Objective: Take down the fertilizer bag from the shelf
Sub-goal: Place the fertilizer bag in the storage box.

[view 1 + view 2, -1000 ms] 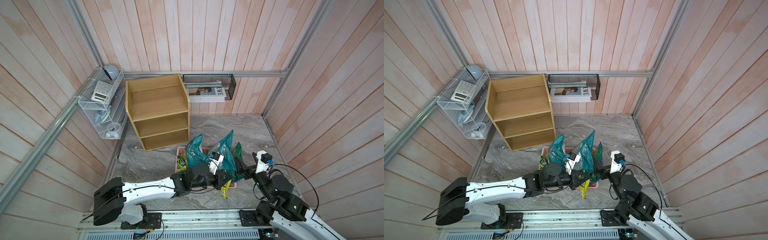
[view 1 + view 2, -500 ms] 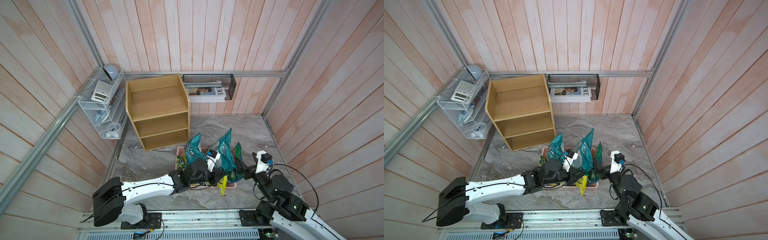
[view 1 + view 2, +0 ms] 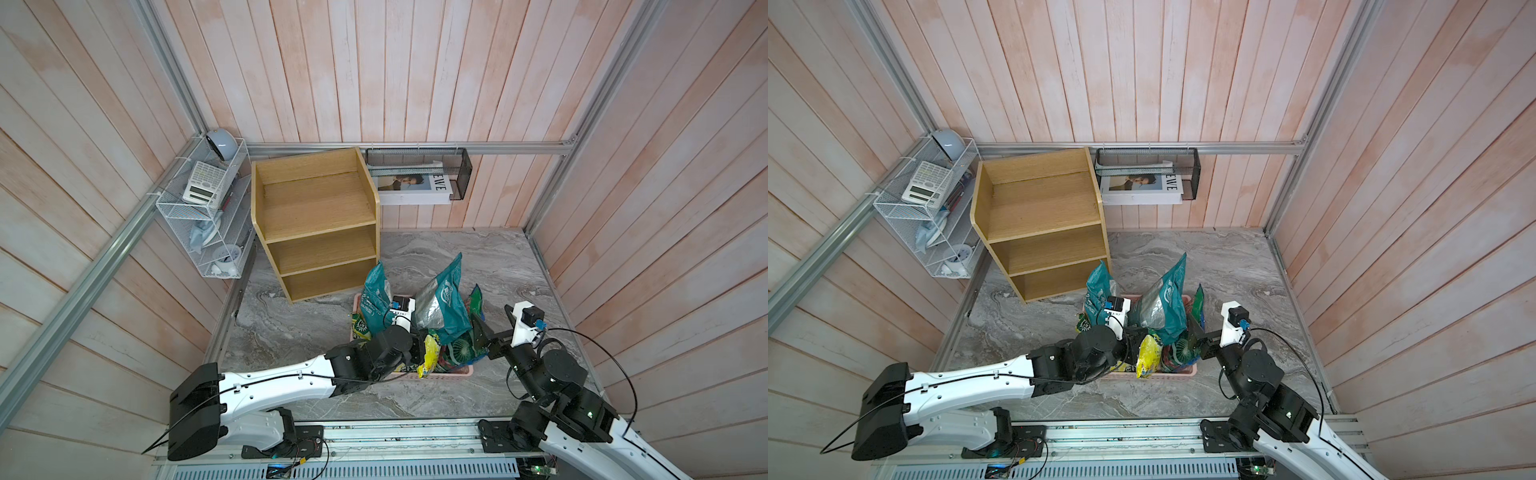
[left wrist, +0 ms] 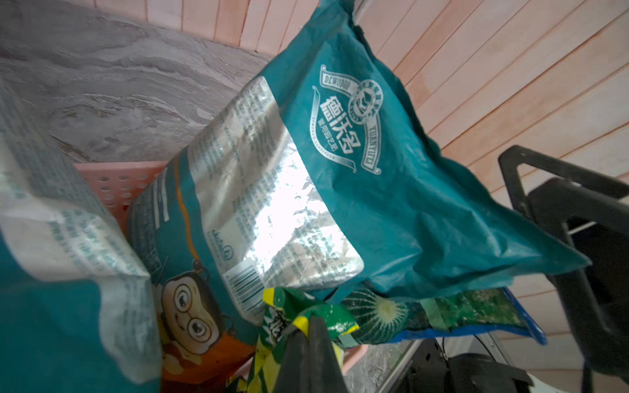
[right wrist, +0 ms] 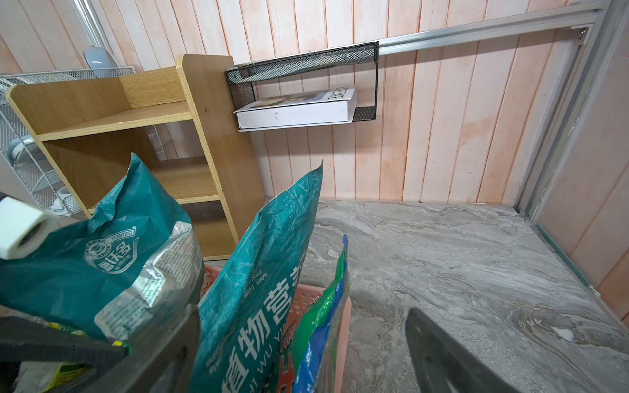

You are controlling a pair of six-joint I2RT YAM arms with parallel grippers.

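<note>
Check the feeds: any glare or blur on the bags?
Left wrist view: the silver panel on the teal fertilizer bag glares white, and the nearer teal bag is blurred. Right wrist view: bags sharp, end effector fingers soft. Both top views: even light.

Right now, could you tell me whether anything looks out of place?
The shelf stands skewed to the back wall, its tiers apparently empty. The teal bags stand crammed in the pink basket, and the yellow-green bag pinched by the left gripper droops across its front rim.
</note>
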